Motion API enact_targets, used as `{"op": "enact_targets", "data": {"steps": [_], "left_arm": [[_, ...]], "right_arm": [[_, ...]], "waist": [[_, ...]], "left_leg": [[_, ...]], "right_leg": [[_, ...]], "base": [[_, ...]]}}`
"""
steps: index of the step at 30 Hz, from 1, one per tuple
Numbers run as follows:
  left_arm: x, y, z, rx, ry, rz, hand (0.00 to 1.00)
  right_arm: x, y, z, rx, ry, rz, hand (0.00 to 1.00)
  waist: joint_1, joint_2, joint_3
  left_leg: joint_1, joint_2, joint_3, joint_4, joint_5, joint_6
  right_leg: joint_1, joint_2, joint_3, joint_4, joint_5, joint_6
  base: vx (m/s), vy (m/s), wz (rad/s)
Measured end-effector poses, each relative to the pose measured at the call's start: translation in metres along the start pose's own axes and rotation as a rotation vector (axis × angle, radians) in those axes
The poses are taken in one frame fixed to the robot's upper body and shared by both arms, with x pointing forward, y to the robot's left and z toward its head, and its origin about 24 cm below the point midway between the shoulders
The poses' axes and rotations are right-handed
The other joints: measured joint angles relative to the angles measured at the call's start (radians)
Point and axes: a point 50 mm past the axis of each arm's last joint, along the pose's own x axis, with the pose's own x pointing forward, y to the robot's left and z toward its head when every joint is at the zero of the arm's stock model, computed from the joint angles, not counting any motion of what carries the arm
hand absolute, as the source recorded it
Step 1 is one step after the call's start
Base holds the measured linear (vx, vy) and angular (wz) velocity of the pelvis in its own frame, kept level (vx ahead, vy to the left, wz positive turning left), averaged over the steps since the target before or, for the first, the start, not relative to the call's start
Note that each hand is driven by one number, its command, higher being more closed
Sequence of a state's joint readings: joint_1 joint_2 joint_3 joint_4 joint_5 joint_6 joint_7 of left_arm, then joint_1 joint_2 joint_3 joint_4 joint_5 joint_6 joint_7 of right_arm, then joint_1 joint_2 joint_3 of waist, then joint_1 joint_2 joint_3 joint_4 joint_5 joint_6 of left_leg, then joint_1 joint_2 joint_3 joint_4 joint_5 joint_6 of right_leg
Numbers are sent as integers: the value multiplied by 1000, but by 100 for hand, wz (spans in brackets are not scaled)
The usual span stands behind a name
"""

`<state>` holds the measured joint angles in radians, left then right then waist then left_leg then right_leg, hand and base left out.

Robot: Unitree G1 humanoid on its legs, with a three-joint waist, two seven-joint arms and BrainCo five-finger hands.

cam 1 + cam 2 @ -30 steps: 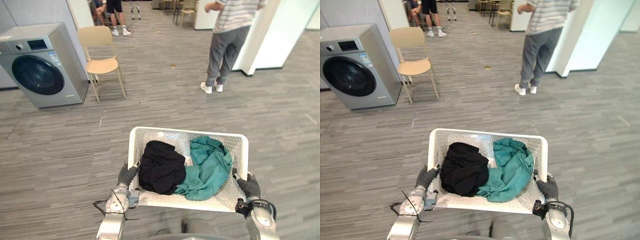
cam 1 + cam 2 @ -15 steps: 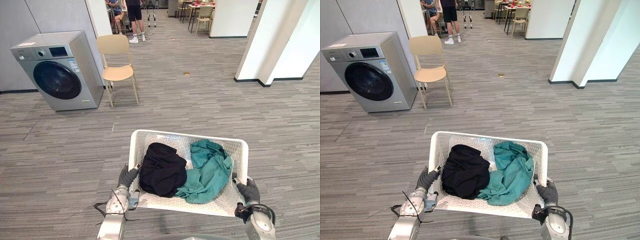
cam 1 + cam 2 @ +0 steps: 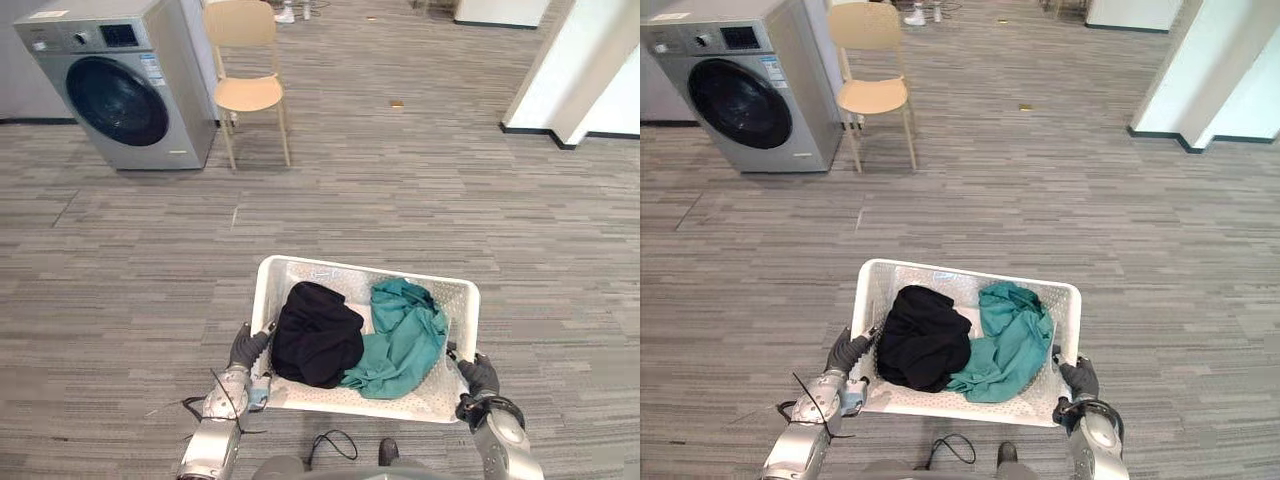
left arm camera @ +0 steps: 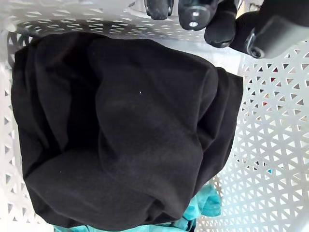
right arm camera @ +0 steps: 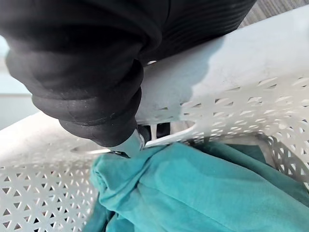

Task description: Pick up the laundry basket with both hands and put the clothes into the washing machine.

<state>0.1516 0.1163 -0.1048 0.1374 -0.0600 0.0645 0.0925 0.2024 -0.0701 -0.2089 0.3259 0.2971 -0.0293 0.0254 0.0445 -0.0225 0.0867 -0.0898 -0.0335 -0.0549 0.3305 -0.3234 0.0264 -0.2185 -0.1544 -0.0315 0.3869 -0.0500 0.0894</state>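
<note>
So far, we have the lifting done and the loading left. The washing machine [image 3: 120, 90] stands well ahead of the left hand [image 3: 246, 348] and off to its outer side, its round door apparently shut. The laundry basket [image 3: 360, 270] hangs clear of the floor between both hands. The left curls its fingertips [image 4: 193, 12] through one short side's handle slot, and the right hand [image 3: 479, 374] hooks into the handle slot opposite. Inside, the black garment [image 3: 318, 333] lies nearest the left hand, the teal garment [image 3: 405, 330] nearest the right. We judge that the walk over, the door and the clothes' transfer are all yet to do.
</note>
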Motion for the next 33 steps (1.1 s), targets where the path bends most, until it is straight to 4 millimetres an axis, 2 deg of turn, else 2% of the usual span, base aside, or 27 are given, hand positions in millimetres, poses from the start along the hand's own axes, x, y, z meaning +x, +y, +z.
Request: {"op": "enact_targets", "data": {"steps": [1,2,3,4,5,6,7,8,9,10,11,14,15,16,17,18,19,20,21,22,23,24,25,26,29,31,33], "left_arm": [[0,1,2,4,-9,-1,100],[0,5,2,14,-9,5,100],[-1,6,1,22,-3,4,100],[-1,11,3,44,-11,4,100],[-4,10,13,38,-58,-7,100],[-13,14,8,19,-50,13,100],[-27,14,-2,-22,-19,36,100],[-35,4,-1,-54,-38,-2,100],[-46,4,-13,-98,6,31,100],[-50,1,-23,-131,50,48,100],[-51,3,-26,-140,67,65,100],[-48,12,-26,-122,65,85,100],[-46,11,-30,-124,81,82,100],[-44,9,-29,-126,79,76,100],[-40,8,-28,-127,75,70,100],[-36,6,-26,-124,68,66,100],[-35,5,-25,-123,69,67,100],[-31,8,-24,-107,66,71,100],[-27,8,-21,-105,59,72,100],[-27,10,-20,-97,54,69,100],[-27,8,-18,-92,44,54,100],[-29,5,-18,-95,41,44,100],[-27,10,-15,-71,29,48,100],[-26,9,-14,-72,26,45,100],[-24,2,-11,-66,12,15,100],[-23,4,-10,-57,10,16,100],[-22,6,-9,-42,7,10,100]], "right_arm": [[-5,0,1,6,-11,0,100],[-8,1,0,16,-15,-1,100],[-11,1,-4,26,-3,-6,100],[-16,3,-7,49,4,-15,100],[-21,4,3,44,-47,-3,100],[-21,6,2,37,-43,10,100],[-24,2,3,1,-42,22,100],[-34,-8,10,-25,-68,22,100],[-37,-13,16,-73,-80,32,100],[-34,-13,16,-111,-66,45,100],[-30,-8,14,-117,-44,57,100],[-21,-1,12,-100,-28,68,100],[-14,0,10,-112,-13,70,100],[-12,0,11,-116,-14,69,100],[-9,0,13,-114,-18,65,100],[-4,1,15,-115,-22,63,100],[-3,1,15,-113,-21,58,100],[-1,3,12,-104,-12,52,100],[3,7,15,-99,-15,61,100],[3,10,17,-93,-24,67,100],[-3,7,13,-90,-23,60,100],[-6,1,14,-91,-30,46,100],[-8,6,8,-63,-21,49,100],[-7,6,10,-65,-26,53,100],[-9,2,10,-57,-31,41,100],[-12,2,7,-40,-29,34,100],[-15,3,4,-30,-21,31,100]], "waist": [[-20,-24,34],[-22,-37,58],[-22,-56,52],[-34,-73,22],[-76,-38,22],[-68,-51,14],[-70,-9,0],[-75,56,24],[-64,80,4],[-43,120,-4],[4,145,-13],[31,133,-10],[37,108,-11],[41,102,-6],[38,81,-4],[35,59,-2],[39,46,-8],[32,0,-22],[46,2,-12],[59,9,-8],[50,-15,-19],[51,0,-21],[37,-69,-29],[31,-62,-22],[18,24,-1],[2,50,2],[-20,44,1]], "left_leg": [[38,-26,-16,-11,-13,37],[87,-44,-30,-59,0,72],[123,-53,-48,-104,11,89],[147,-51,-80,-135,11,88],[68,-5,-65,-29,-26,51],[106,10,-18,-34,-35,17],[86,70,3,174,-67,-73],[-61,99,-19,661,53,-18],[-155,133,8,932,248,-20],[-192,174,1,1009,267,-38],[-259,205,39,1039,243,-27],[-376,187,101,799,108,-38],[-375,126,95,532,87,-49],[-372,114,101,424,90,-54],[-364,76,98,194,136,-71],[-357,45,104,72,284,-54],[-336,33,112,45,367,-40],[-307,10,144,41,361,12],[-338,55,174,220,284,101],[-377,62,205,319,253,95],[-309,8,235,192,265,43],[-247,-4,242,82,274,118],[-157,-69,254,43,229,134],[-125,-82,255,40,210,138],[60,-67,244,-60,190,136],[141,-43,213,-98,159,114],[175,-29,175,-105,118,92]], "right_leg": [[-91,-27,3,257,14,-55],[-178,-41,23,437,-10,-78],[-202,-33,17,459,-43,-57],[-193,-2,-29,274,-73,-15],[-153,67,-61,100,-122,0],[-150,88,-81,150,-148,-48],[-106,156,-129,256,-207,-165],[20,241,-193,317,-263,-201],[147,284,-162,200,-360,-217],[180,316,-142,174,-370,-202],[210,326,-105,138,-369,-212],[271,307,-34,1,-318,-213],[324,272,3,-77,-305,-190],[355,263,17,-110,-300,-180],[404,239,35,-160,-303,-170],[447,219,51,-180,-313,-152],[464,205,67,-185,-315,-149],[480,159,86,-175,-317,-131],[482,172,122,-109,-229,-57],[486,190,130,-70,-189,-83],[454,179,94,99,-152,-37],[413,172,83,239,-115,-23],[275,90,75,582,-76,-70],[218,67,69,675,-71,-78],[3,52,52,791,-118,-83],[-96,80,24,658,-164,-69],[-110,90,-3,393,-162,-59]], "base": [[-34,98,122],[24,-2,80],[102,-70,72],[273,-147,130],[263,-143,111],[283,-163,75],[300,-156,74],[488,-236,93],[475,-217,78],[586,-82,-48],[462,13,-61],[599,-26,-51],[582,43,-48],[708,94,-38],[601,114,-23],[606,121,-29],[640,124,-22],[828,146,-44],[819,172,-54],[652,172,-52],[386,216,-29],[479,217,-3],[485,162,-11],[521,113,-5],[458,137,-15],[408,53,28],[334,-62,60]]}}
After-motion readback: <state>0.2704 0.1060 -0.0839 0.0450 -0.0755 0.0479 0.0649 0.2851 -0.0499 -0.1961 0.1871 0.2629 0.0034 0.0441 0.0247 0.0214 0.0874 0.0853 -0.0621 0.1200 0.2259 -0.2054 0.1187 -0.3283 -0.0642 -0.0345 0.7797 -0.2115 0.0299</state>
